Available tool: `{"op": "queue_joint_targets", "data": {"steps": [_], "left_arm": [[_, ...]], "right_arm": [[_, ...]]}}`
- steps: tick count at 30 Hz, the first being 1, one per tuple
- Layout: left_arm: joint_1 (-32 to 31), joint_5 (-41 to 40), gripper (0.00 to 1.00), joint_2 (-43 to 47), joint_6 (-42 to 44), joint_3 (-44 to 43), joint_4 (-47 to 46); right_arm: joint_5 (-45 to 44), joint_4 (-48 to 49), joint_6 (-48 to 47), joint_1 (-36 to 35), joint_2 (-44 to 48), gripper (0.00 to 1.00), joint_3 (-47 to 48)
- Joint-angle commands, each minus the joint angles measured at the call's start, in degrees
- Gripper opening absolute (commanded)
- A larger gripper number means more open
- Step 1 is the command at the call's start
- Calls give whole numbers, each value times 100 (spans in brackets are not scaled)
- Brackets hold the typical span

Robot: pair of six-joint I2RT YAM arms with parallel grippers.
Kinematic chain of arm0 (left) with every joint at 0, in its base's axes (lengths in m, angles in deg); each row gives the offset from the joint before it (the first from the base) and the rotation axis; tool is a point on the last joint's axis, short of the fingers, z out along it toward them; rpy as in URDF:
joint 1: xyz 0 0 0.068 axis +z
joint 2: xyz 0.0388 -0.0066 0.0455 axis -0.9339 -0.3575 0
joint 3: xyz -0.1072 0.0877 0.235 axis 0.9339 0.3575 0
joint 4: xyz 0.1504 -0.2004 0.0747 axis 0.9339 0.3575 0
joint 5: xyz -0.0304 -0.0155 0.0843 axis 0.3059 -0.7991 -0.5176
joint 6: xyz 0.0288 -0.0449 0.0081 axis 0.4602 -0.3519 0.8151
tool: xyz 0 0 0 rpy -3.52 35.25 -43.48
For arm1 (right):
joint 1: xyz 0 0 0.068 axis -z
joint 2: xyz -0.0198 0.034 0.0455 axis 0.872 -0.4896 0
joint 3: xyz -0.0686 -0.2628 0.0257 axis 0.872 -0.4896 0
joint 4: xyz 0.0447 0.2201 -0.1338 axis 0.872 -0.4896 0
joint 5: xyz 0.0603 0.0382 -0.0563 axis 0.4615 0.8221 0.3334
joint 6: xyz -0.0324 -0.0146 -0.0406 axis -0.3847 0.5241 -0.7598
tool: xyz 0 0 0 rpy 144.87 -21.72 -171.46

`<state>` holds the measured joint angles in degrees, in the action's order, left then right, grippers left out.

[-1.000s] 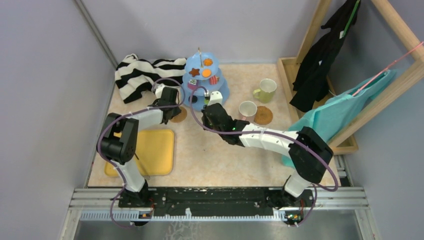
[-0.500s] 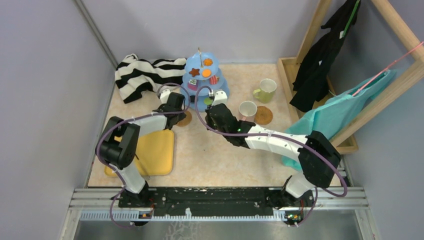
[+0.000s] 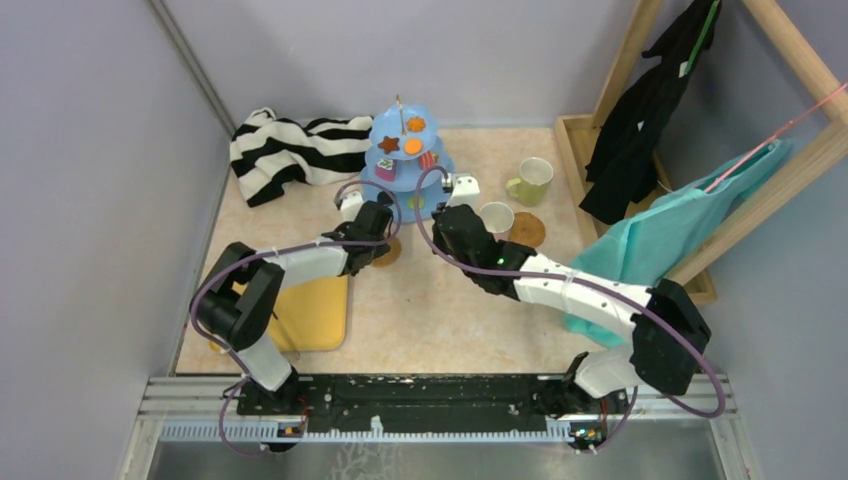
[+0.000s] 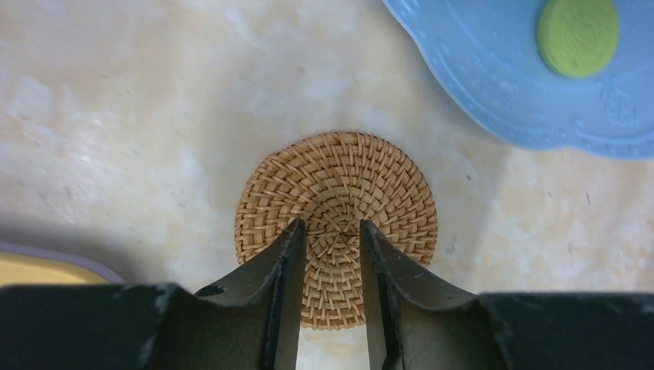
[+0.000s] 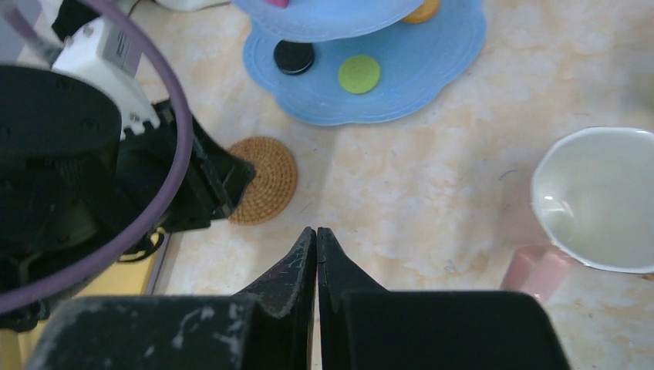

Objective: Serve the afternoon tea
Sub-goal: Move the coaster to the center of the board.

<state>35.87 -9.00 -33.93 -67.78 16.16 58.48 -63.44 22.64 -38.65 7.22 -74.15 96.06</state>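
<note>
My left gripper [image 4: 330, 223] rests on a round wicker coaster [image 4: 335, 185], jaws drawn to a narrow gap and tips pressed into its weave. That coaster [image 3: 388, 250] lies flat on the table just in front of the light-blue three-tier stand [image 3: 410, 150]. The stand carries small toy cookies, among them a green one [image 5: 359, 74] and a black one [image 5: 294, 56] on its lowest tier. My right gripper [image 5: 317, 230] is shut and empty above bare table, between the coaster and the pink-handled cup [image 5: 594, 200]. A second coaster [image 3: 527, 230] and the yellow-green cup [image 3: 533, 180] lie farther right.
A yellow tray [image 3: 315, 300] lies near left, partly under my left arm. The black-and-white striped cloth [image 3: 290, 150] is heaped at the back left. A wooden rack [image 3: 640, 60] with hanging clothes borders the right side.
My left gripper has slid right and toward the near edge, and the coaster has travelled with it. My right arm has shifted right, closer to the pink-handled cup.
</note>
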Motion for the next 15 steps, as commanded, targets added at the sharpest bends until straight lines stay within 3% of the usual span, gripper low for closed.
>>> {"op": "queue_joint_targets", "data": {"steps": [1, 7, 12, 15], "left_arm": [[-423, 213, 38, -174, -115, 121, 541], [-851, 138, 38, -435, -54, -179, 535], [-949, 133, 38, -607, -107, -335, 418], [-990, 204, 38, -765, -152, -442, 374]], "right_arm": [[-414, -275, -30, 249, 491, 4, -24], [-523, -845, 183, 552, 541, 14, -1], [-1095, -1392, 632, 594, 407, 33, 13], [-1323, -1657, 920, 632, 295, 34, 54]]}}
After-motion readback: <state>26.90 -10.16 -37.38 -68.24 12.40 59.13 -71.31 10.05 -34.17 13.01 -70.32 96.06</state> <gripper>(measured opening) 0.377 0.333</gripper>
